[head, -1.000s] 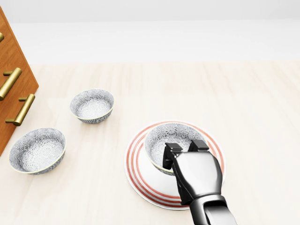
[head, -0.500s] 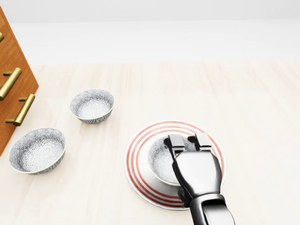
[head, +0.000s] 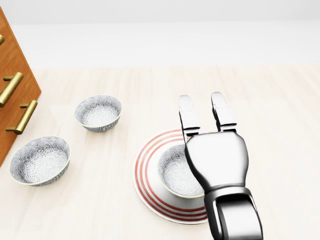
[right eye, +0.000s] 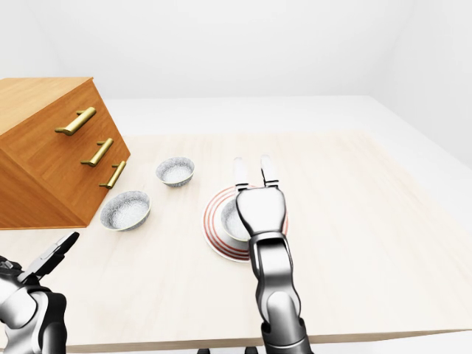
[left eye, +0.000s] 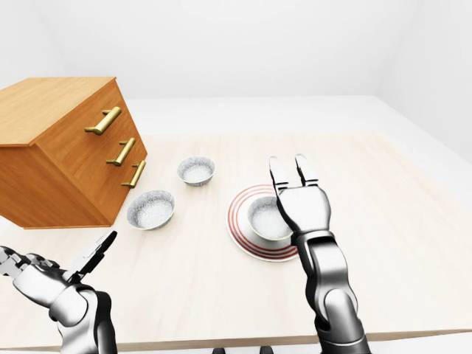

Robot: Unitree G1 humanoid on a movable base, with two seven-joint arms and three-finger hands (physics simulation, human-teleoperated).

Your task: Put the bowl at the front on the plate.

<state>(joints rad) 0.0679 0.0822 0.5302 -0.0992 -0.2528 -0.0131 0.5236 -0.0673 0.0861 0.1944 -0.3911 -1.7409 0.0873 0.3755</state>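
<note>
The bowl [head: 175, 176] now sits inside the red-ringed plate [head: 145, 186], upright and slightly toward the plate's right side in the head view, so I judge the placing itself done and the step in hand to be getting clear. My right hand [head: 216, 158] is open, its fingers [head: 187, 118] stretched straight out toward the top of the head view and holding nothing. The palm hides the bowl's right rim (so I cannot tell whether it is fully clear of it). I would lift straight up before pulling the arm away, so a knuckle doesn't drag the rim. Half a second ago those fingers were curled over the bowl's rim with the hand lower; a second ago the bowl sat nearer the plate's top edge. The two spare bowls [head: 98, 113] [head: 40, 160] and the drawer chest [left eye: 59, 147] on the table [head: 275, 125] are unchanged. My left hand [left eye: 46, 276] idles low, open and empty.
</note>
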